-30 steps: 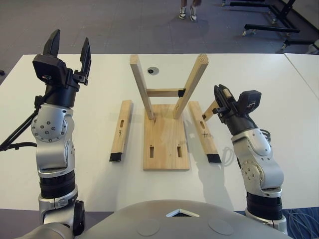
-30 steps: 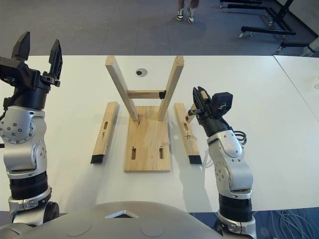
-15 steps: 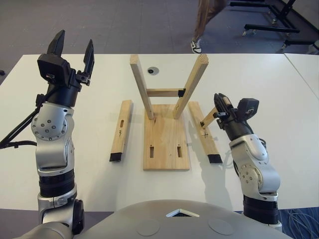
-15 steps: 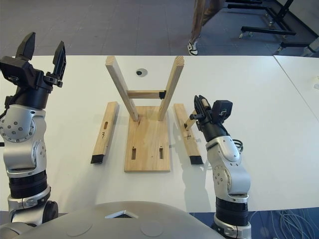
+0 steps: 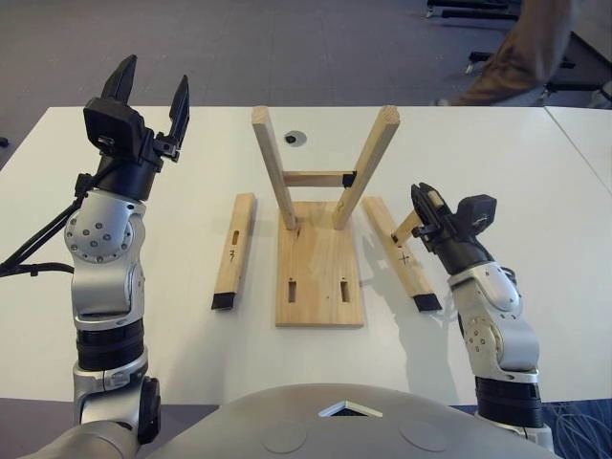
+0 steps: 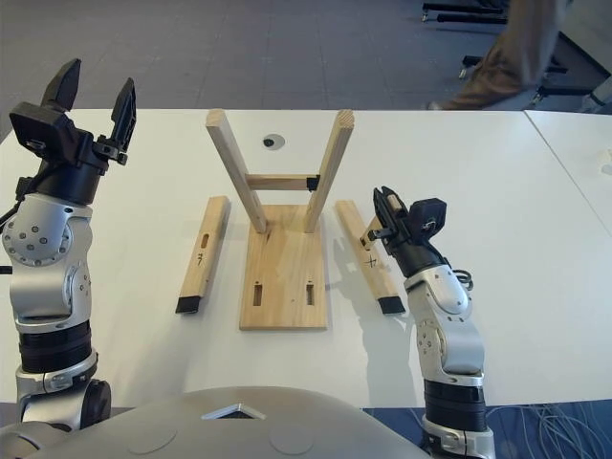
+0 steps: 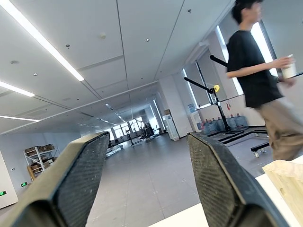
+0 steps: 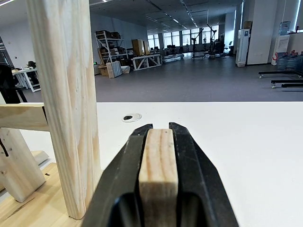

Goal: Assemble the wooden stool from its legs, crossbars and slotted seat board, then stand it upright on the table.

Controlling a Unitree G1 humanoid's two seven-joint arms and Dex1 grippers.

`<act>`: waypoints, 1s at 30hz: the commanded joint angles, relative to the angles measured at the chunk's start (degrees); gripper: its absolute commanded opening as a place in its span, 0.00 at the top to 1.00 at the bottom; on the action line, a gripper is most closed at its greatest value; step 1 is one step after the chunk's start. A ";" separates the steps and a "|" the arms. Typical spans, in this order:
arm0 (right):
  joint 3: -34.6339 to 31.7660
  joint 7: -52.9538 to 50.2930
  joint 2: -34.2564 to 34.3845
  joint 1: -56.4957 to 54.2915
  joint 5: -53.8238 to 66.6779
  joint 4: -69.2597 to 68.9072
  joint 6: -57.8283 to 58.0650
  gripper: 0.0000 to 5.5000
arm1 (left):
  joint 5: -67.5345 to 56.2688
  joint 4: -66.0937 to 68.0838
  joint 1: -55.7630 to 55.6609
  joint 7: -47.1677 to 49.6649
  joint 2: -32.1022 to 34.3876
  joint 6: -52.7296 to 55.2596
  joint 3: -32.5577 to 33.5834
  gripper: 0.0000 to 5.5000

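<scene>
The slotted seat board [image 5: 319, 287] lies flat mid-table with two legs [image 5: 275, 167] standing in its far slots, joined by a crossbar [image 5: 314, 178]. One loose leg [image 5: 232, 251] lies to the board's left and another [image 5: 404, 256] to its right. My right gripper [image 5: 424, 206] is shut on a short crossbar [image 5: 405, 228], whose lower end sits at the right loose leg. From the right wrist, the crossbar's end [image 8: 158, 175] shows between the fingers, with a standing leg [image 8: 66, 104] close by. My left gripper [image 5: 151, 91] is open and held high over the table's left side.
A round grommet hole [image 5: 294, 137] sits in the white table [image 5: 516, 163] behind the stool parts. A second table [image 5: 593, 124] adjoins at the right. Bare tabletop spreads on both sides of the parts.
The right loose leg's near end has swung to the right. My right gripper dipped slightly with the crossbar. My left gripper drifted a little toward the centre.
</scene>
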 commanded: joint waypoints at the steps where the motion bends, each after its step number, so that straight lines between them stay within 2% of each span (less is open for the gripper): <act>1: 0.68 1.14 -3.10 4.02 -3.39 6.61 3.77 0.93 | 0.30 0.82 -0.03 0.47 -0.57 -0.49 -0.59 0.46; 4: 0.81 2.50 -4.49 3.44 -3.44 9.01 3.10 0.93 | 0.85 0.94 0.15 1.17 -1.37 -0.95 -1.02 0.46; 8: 4.94 -2.82 -2.54 8.78 -4.29 -1.97 8.22 0.93 | 1.13 1.34 0.19 1.68 -1.93 -1.52 -1.27 0.46; 11: 5.89 -4.45 -2.30 11.09 -4.55 -3.55 9.36 0.93 | 1.21 1.44 0.23 1.67 -2.04 -1.69 -1.41 0.46; 19: 9.72 -7.18 -0.04 17.71 -6.43 -9.86 5.94 0.93 | 1.02 1.65 0.24 1.79 -2.05 -2.17 -1.07 0.46; 25: 8.48 -7.43 -0.47 20.59 -6.66 -12.78 5.45 0.93 | 1.27 0.76 1.17 2.05 -2.63 -1.66 -1.75 0.46; 26: 8.06 -7.37 -0.65 20.86 -6.62 -12.97 5.50 0.86 | 1.21 0.62 1.34 2.02 -2.59 -1.54 -1.64 0.46; 30: 7.04 -6.81 -0.71 20.70 -6.56 -14.34 5.86 0.73 | 1.15 0.19 1.83 2.05 -2.65 -1.37 -1.61 0.46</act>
